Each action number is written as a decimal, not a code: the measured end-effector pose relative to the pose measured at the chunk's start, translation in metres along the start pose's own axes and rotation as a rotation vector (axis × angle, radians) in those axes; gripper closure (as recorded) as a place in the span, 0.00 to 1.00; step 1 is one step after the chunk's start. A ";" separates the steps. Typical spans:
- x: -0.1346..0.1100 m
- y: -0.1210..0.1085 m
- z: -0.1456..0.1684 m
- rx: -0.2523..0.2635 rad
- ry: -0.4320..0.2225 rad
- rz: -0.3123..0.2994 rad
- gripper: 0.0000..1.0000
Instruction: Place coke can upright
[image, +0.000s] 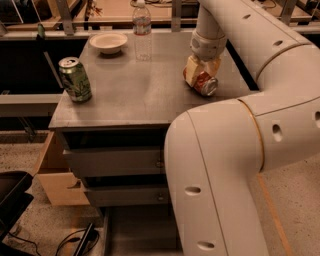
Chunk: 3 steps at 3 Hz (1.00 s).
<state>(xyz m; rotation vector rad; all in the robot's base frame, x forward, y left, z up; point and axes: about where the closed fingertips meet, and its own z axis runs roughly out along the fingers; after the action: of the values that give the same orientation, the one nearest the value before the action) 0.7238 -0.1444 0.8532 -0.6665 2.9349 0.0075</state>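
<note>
The coke can (202, 83) is a red-orange can with a silver end. It lies tilted on its side at the right of the grey cabinet top (135, 92). My gripper (201, 74) comes down on it from above, its pale fingers (191, 66) on either side of the can and closed on it. The can's silver end faces front right.
A green can (75, 79) stands upright at the left edge of the top. A white bowl (108, 42) and a clear water bottle (141, 30) stand at the back. My large white arm (250, 140) fills the right foreground. Drawers sit below the top.
</note>
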 end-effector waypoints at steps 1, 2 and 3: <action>0.000 -0.008 -0.023 0.011 -0.076 -0.001 1.00; 0.011 -0.016 -0.061 -0.005 -0.202 -0.005 1.00; 0.032 -0.020 -0.090 -0.069 -0.356 -0.031 1.00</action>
<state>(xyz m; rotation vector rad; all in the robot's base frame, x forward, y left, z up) 0.6924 -0.1787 0.9392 -0.6441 2.5917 0.2033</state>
